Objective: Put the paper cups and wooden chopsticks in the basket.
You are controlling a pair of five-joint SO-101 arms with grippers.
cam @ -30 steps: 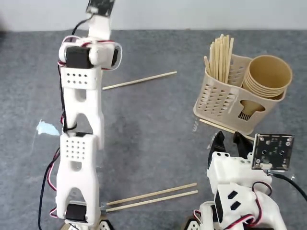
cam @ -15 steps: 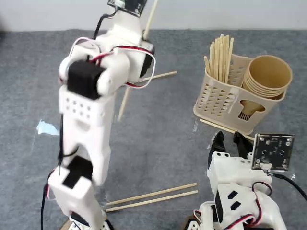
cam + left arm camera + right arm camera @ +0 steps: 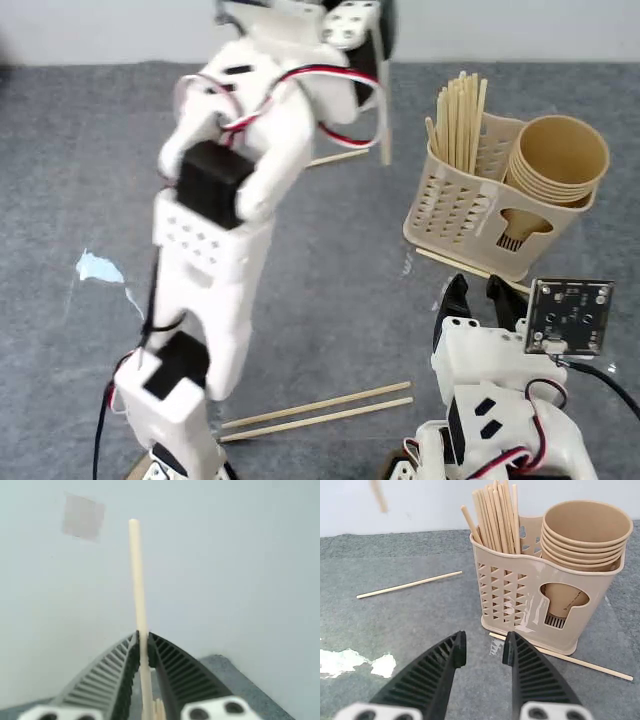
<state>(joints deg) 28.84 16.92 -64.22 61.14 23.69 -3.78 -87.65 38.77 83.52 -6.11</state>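
Wooden chopstick [image 3: 136, 580] is sticking out of the left gripper [image 3: 142, 639], jaws clamping tight on it. In the high view it's hanging upright just left of the basket [image 3: 455, 215]. Right gripper [image 3: 483, 647] is sitting in front of the basket, jaws apart, gripping nothing. Basket is carrying stacked paper cups [image 3: 560, 155] & a chopstick bundle [image 3: 458, 110]. One loose chopstick [image 3: 565, 657] is lying at the basket's front base, w/ a chopstick pair [image 3: 318, 410] lying well apart from the basket.
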